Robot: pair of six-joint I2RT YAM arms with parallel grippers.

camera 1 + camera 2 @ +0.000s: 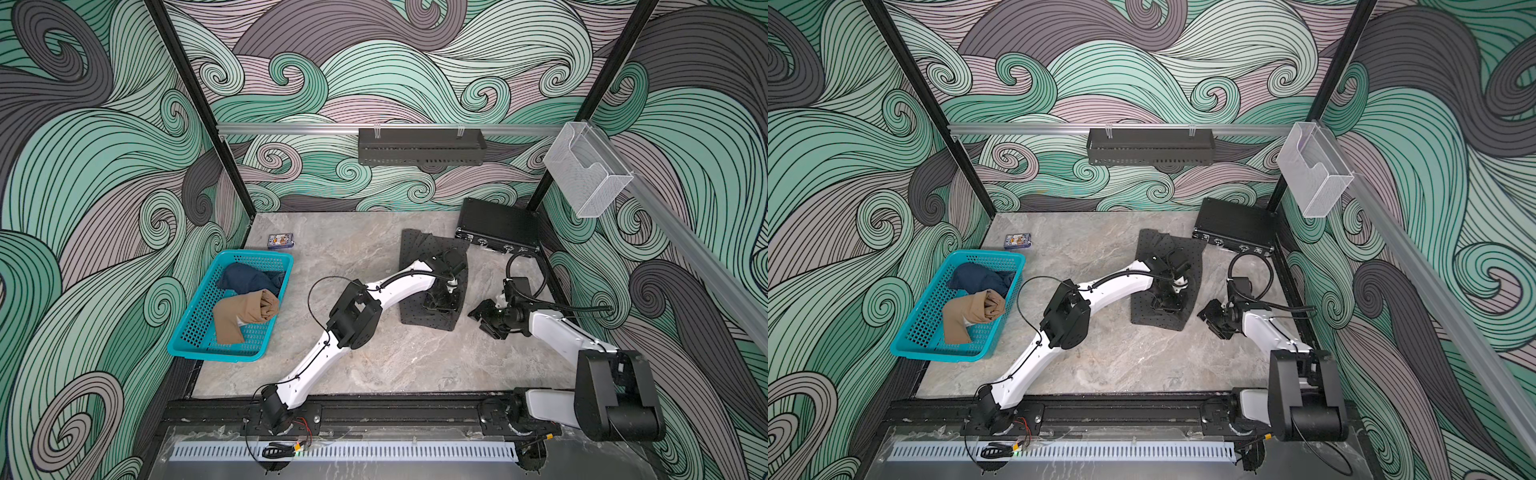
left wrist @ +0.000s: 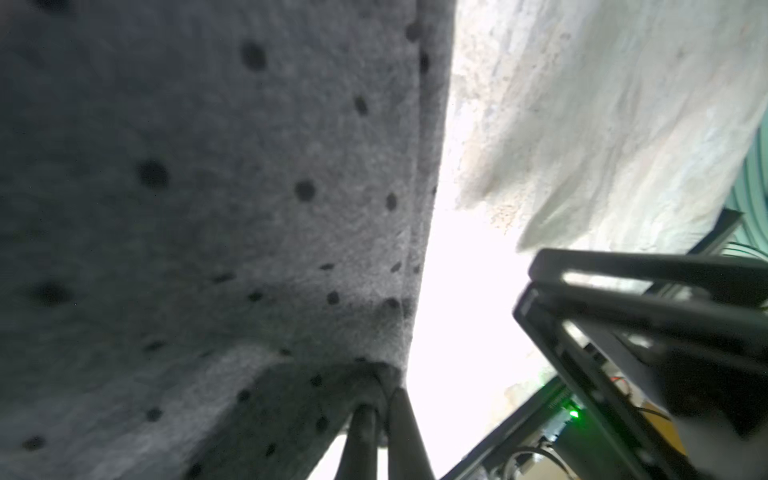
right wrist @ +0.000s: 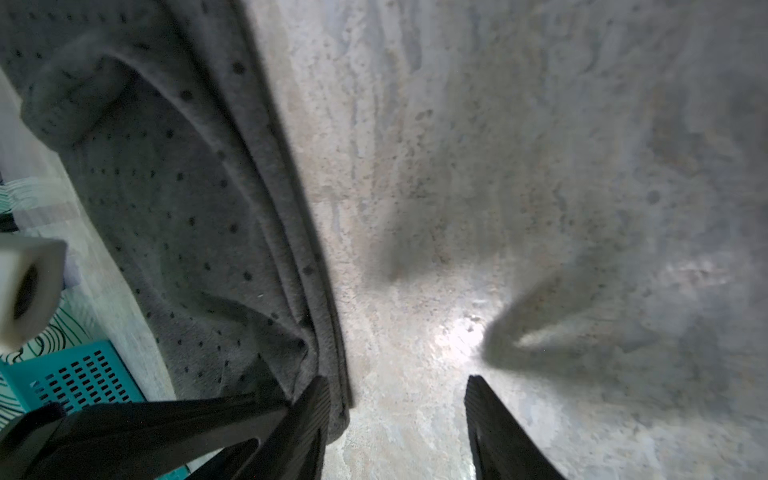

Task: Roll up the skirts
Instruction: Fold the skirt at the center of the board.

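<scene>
Two fingers of the left gripper [image 2: 380, 401] press together on a pinched fold of the grey dotted skirt [image 1: 413, 253], spread right of centre in both top views. The right gripper [image 3: 395, 399] has its jaws apart over bare table [image 1: 374, 357], one finger at the skirt's edge, holding nothing. Denim skirt [image 1: 245, 276] and tan skirt [image 1: 245, 311] sit in the teal basket [image 1: 216, 354] at left. Open table lies below the skirt; the black case [image 1: 496, 224] is near its upper right corner.

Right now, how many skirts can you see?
3. The dotted grey skirt lies spread on the table; the denim skirt and the tan skirt sit in the teal basket. Others could be hidden beneath those two.
</scene>
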